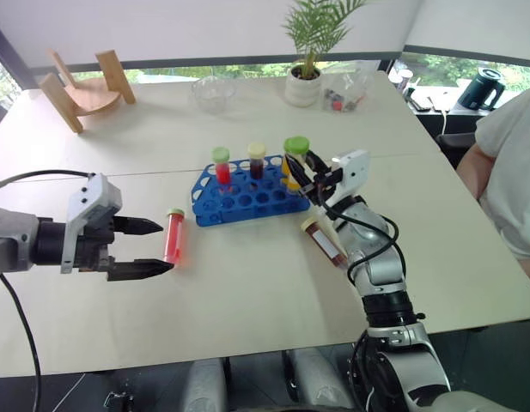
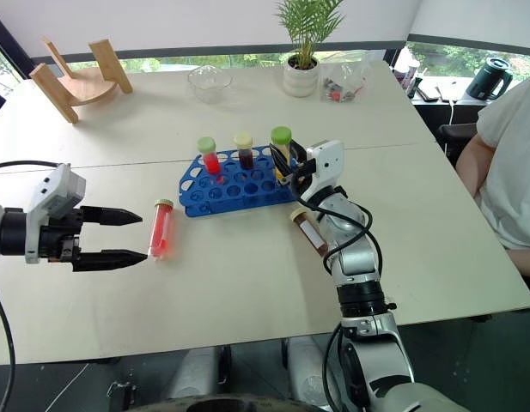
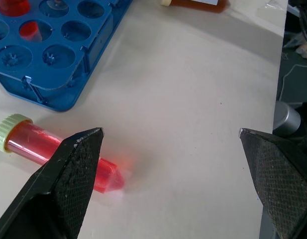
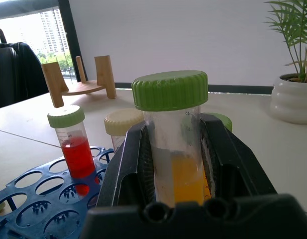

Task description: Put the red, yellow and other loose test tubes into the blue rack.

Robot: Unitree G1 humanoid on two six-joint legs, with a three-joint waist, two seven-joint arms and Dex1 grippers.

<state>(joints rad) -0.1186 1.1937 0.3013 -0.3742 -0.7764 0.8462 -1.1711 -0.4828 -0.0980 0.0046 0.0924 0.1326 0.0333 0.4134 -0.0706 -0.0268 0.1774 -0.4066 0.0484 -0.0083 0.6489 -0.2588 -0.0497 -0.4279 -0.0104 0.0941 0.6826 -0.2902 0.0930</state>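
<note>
The blue rack (image 1: 247, 196) lies mid-table with a red tube (image 1: 222, 167) and a dark tube (image 1: 257, 160) standing in it. My right gripper (image 1: 299, 174) is shut on the yellow test tube (image 4: 179, 172) with a green cap, held upright over the rack's right end. Another red tube (image 1: 173, 236) with a pale green cap lies on the table left of the rack. My left gripper (image 1: 153, 247) is open just left of it, one finger (image 3: 76, 164) overlapping the tube in the left wrist view. A brown tube (image 1: 325, 240) with a cream cap lies beside my right forearm.
A curved wooden stand (image 1: 80, 93) sits at the back left. At the back stand a glass bowl (image 1: 213, 93), a potted plant (image 1: 305, 81) and a clear bag (image 1: 346, 90). A person (image 1: 509, 172) sits at the table's right edge.
</note>
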